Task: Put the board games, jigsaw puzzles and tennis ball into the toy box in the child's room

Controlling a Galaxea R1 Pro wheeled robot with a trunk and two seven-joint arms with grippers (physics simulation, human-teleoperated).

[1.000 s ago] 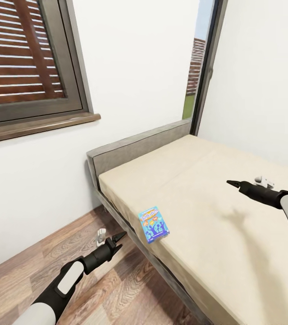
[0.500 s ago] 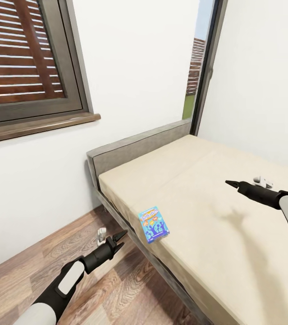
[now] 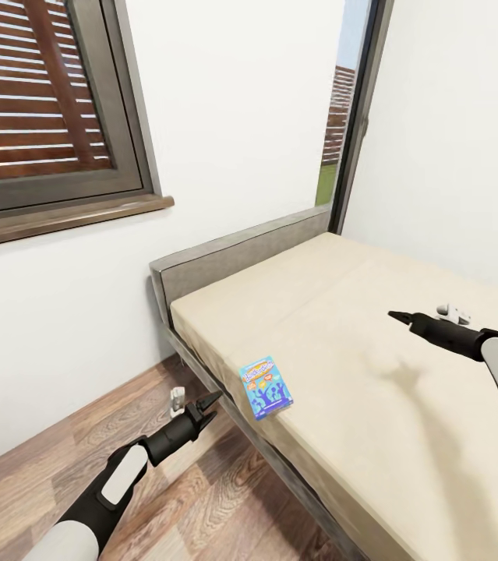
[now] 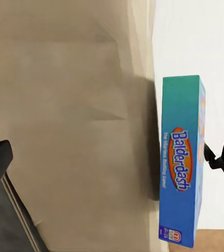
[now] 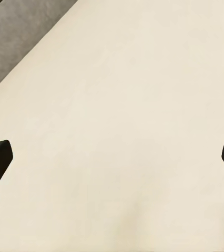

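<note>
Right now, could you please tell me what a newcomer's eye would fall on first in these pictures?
The blue game stands out first, lying at the near edge of the beige bed, its corner slightly over the side. The left tool, open, sits over the wood floor just short of it. The right tool, also open, hangs over bare mattress further along.

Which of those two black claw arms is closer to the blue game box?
The left gripper, over the wood floor beside the board game; the right gripper hovers farther off above the bed.
</note>
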